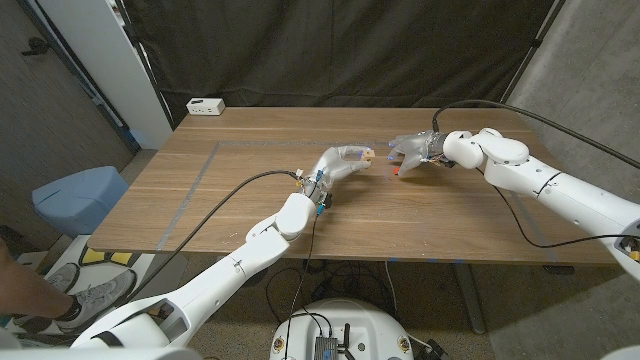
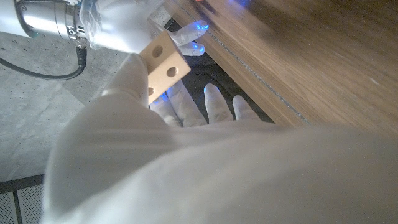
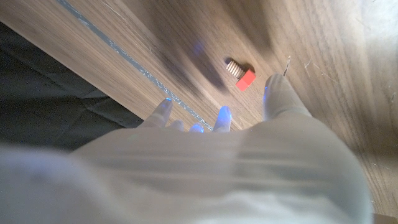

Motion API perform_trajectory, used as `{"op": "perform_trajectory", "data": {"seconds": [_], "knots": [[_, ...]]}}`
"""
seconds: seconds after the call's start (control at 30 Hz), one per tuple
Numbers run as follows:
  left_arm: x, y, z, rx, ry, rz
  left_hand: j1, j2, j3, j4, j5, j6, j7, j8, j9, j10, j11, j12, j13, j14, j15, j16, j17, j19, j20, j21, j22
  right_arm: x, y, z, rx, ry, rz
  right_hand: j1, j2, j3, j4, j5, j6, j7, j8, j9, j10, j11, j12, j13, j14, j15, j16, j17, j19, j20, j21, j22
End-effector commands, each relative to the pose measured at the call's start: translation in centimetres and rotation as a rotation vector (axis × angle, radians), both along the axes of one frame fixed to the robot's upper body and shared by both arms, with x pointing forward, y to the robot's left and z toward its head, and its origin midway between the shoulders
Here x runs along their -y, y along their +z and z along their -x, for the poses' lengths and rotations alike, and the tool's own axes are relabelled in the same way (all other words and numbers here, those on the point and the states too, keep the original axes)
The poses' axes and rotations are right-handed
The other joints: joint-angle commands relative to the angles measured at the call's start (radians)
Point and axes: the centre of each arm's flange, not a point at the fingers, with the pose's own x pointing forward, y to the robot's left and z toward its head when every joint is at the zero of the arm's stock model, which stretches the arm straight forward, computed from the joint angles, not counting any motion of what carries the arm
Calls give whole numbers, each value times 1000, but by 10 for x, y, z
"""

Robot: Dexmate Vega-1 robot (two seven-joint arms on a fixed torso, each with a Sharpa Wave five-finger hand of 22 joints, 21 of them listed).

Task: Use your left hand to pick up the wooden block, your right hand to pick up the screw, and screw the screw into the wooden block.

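My left hand [image 1: 343,163] holds the pale wooden block [image 1: 366,155] just above the middle of the table. In the left wrist view the block [image 2: 163,67] shows two round holes and is pinched between my thumb and fingers. The screw [image 1: 398,171], short with a red head, lies on the table right of the block. In the right wrist view the screw [image 3: 241,74] lies bare on the wood just past my spread fingertips [image 3: 224,116]. My right hand [image 1: 413,153] hovers over it, open and holding nothing. That same hand [image 2: 118,28] shows close to the right of the block.
A white power strip [image 1: 205,106] sits at the table's far left corner. A strip of blue tape [image 1: 200,172] runs along the left part of the tabletop. A black cable [image 1: 230,196] trails from my left wrist. A blue stool [image 1: 78,196] stands left of the table.
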Motion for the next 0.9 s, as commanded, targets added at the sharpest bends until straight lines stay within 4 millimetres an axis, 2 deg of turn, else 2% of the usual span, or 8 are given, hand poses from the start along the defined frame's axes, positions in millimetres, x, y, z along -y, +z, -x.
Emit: {"op": "perform_trajectory", "data": {"seconds": [0.03, 0.9], "knots": [[0, -3, 1, 1, -7, -8, -2, 10, -4, -1, 6, 29, 0, 3, 3, 7, 2, 3, 5, 9, -113, 5, 5, -2, -6, 8, 5, 0, 3, -4, 6, 20, 40, 14, -4, 10, 1, 7, 16, 2, 6, 5, 5, -13, 6, 2, 5, -8, 9, 2, 12, -5, 5, 1], [2, -5, 4, -2, -9, -15, -3, 14, -6, 0, 6, 32, 0, 3, 4, 10, 2, 1, 7, 10, -115, 6, 6, -3, -7, 8, 5, 5, 0, -7, 7, 35, 88, 34, -14, 17, 1, 11, 33, 1, 14, 8, 12, -18, 7, 2, 20, -21, 13, 2, 29, -10, 8, 1]]}}
